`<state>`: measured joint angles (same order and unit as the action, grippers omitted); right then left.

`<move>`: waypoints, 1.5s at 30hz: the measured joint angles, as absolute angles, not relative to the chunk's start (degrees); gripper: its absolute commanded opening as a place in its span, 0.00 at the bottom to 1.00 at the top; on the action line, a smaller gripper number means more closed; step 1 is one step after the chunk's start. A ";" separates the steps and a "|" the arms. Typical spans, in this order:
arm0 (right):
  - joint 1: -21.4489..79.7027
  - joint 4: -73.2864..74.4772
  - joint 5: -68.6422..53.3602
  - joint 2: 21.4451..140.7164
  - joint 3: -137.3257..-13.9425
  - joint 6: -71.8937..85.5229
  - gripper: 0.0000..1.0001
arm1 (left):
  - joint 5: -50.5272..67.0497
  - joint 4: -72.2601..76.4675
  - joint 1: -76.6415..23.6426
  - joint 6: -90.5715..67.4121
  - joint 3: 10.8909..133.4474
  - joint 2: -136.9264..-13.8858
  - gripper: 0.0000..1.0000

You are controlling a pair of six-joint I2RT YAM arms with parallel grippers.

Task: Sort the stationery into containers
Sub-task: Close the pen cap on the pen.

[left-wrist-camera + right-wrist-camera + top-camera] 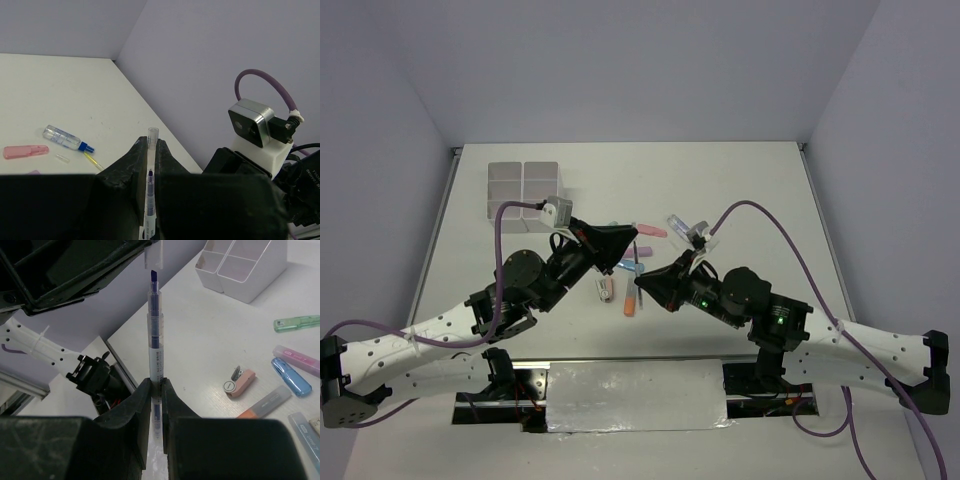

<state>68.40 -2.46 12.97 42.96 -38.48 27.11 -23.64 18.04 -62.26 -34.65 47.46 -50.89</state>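
Observation:
My right gripper (pixel 156 382) is shut on a thin clear pen (pixel 155 335) with a purple tip, held upright. My left gripper (pixel 151 142) is shut on the pen's clear cap (pixel 152 135), and the tip sits at the cap's mouth. In the top view the two grippers, left (pixel 632 243) and right (pixel 650 280), meet over the table's middle. The containers (pixel 523 187), a whitish four-compartment block, stand at the far left (pixel 240 265). Loose stationery lies below: a pink stick (pixel 650 231), an orange stick (pixel 629 300), a green one (pixel 297 323) and a blue one (pixel 291 376).
A blue-tipped clear pen (pixel 67 137) and a pink stick (pixel 26 151) lie on the table near its middle. A small peach-coloured piece (pixel 239 381) rests by the sticks. The arm bases and a grey plate (pixel 635 395) line the near edge.

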 measured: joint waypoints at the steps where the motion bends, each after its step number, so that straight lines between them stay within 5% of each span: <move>1: 68.40 -2.42 13.06 42.96 -38.59 27.09 0.00 | -23.64 18.04 -62.26 -34.65 47.46 -50.89 0.00; 45: 68.49 -1.30 17.17 46.30 -44.88 20.58 0.00 | -20.88 19.44 -61.56 -34.96 46.41 -49.65 0.00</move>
<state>68.49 -1.30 17.17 46.30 -44.88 20.58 -20.88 19.44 -61.56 -34.96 46.41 -49.65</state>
